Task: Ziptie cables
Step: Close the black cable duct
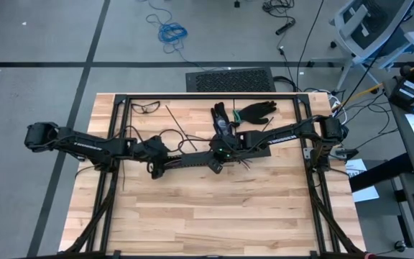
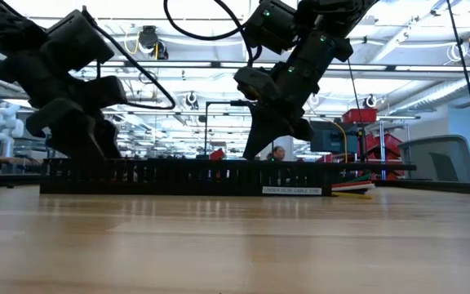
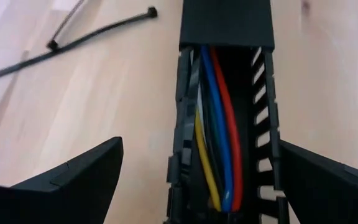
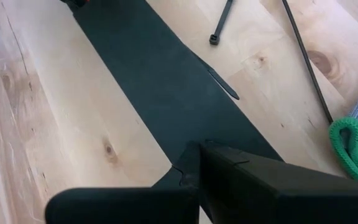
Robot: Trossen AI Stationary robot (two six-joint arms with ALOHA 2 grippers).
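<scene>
Two end effectors over the slotted rail point(image 3: 225, 37): left point(image 3: 197, 180) wide open astride cables point(image 3: 219, 124), right point(image 4: 191, 186) shut, empty.

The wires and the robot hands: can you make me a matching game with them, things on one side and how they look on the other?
Things:
1. left hand
2. right hand
3. coloured wires
4. zipties

How they look:
A. lying loose on the bare wooden table
B. shut, over the rail's flat black cover
C. tucked inside the black slotted rail
D. open wide, one finger on each side of the rail

Pairs: 1-D, 2-B, 3-C, 4-A
</scene>
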